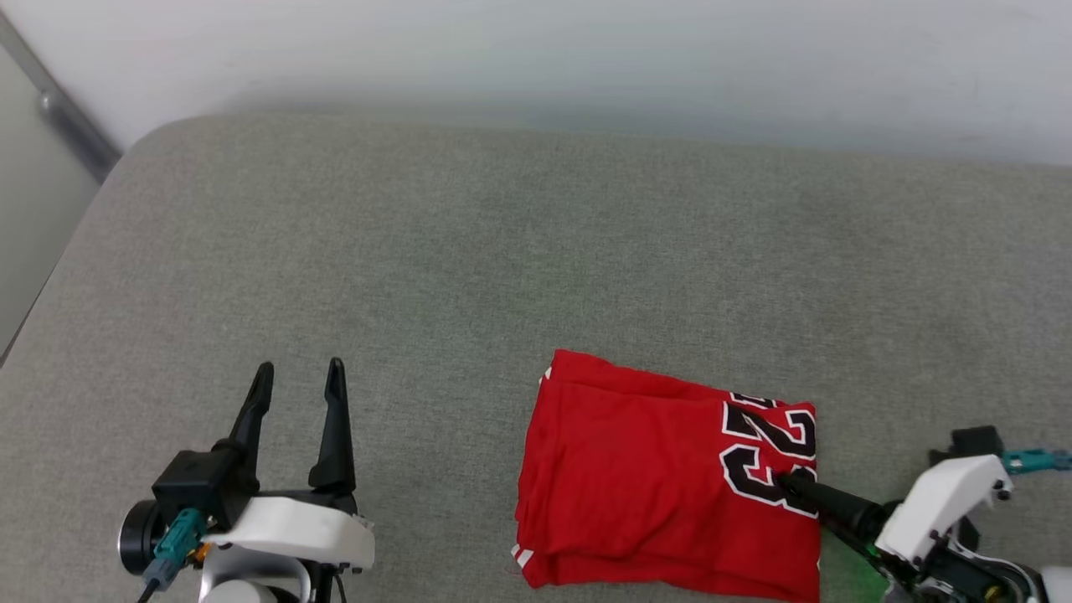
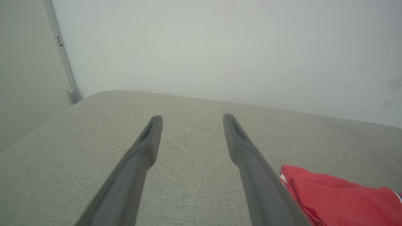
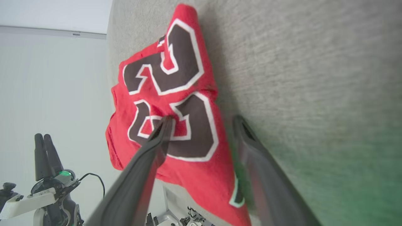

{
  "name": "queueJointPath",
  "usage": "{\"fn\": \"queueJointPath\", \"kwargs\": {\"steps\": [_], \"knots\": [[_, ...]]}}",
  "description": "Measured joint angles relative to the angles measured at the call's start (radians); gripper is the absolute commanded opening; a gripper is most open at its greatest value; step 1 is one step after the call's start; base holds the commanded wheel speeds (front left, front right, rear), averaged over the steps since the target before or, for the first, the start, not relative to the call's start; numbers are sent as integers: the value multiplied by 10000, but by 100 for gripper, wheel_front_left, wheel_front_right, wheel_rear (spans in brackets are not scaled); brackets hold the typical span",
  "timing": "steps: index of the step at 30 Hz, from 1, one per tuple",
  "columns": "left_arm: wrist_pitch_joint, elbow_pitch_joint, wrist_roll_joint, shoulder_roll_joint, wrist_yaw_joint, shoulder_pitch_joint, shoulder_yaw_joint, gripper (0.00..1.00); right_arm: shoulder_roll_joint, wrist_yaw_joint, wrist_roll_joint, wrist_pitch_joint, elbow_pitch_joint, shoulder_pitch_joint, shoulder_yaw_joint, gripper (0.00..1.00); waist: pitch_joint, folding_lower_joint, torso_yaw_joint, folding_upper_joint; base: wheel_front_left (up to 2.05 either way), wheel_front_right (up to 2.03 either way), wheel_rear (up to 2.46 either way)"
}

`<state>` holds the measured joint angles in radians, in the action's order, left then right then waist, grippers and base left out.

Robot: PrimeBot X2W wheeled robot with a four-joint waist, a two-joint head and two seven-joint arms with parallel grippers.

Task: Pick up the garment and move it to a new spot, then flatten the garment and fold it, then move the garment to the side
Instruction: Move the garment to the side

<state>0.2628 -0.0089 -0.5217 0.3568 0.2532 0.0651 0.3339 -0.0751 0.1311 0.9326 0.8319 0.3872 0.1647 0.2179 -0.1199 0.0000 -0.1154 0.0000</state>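
Folded jersey (image 1: 636,477) lies lower right, right gripper (image 3: 202,121) straddling its edge, jaws wide, left gripper (image 1: 300,373) open at lower left; a shallow pinch could pull the fold apart.

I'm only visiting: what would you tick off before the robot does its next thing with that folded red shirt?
1. The garment lies folded in a compact stack: ok.
2. The right gripper is open: ok.
3. It straddles the garment's edge, one finger over the 23, the other beside the fabric: ok.
4. That outer finger is beneath the fabric: cannot tell.
5. The left gripper is open and apart from the garment: ok.
6. The grey surface leaves room beside the garment: ok.
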Motion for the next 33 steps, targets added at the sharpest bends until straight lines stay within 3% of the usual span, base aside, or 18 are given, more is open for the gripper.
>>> {"fn": "queueJointPath", "kwargs": {"steps": [4,5,6,7,15,20,27,33], "knots": [[0,73,73,-29,-115,215,-6,100,81,6,619,-77,332,274,-533,100,-207,0,-123,0,0,0,0],[0,92,81,-29,-123,227,-12,100,81,6,702,-132,395,314,-656,67,-239,0,-138,0,0,0,0],[0,109,84,-31,-128,237,-15,100,77,6,786,-132,470,360,-759,25,-264,0,-147,0,0,0,0],[0,134,88,-35,-148,247,-17,100,42,6,828,-161,525,408,-872,0,-272,0,-148,0,0,0,0],[0,316,173,-65,-151,195,-27,100,-828,0,316,-1388,313,442,-2082,0,71,1,33,0,0,0,0],[0,328,199,-67,-153,-6,50,100,-1620,-2,-1459,-2274,100,509,-3049,0,425,0,475,0,0,0,0],[0,270,159,-75,-157,-271,52,100,-2000,-2,-3655,-2464,199,868,-3678,0,796,0,1646,0,0,0,0],[0,161,178,-182,-213,-339,58,100,-2079,-2,-4405,-2610,360,1298,-4029,0,908,1,3044,0,0,0,0]]}}
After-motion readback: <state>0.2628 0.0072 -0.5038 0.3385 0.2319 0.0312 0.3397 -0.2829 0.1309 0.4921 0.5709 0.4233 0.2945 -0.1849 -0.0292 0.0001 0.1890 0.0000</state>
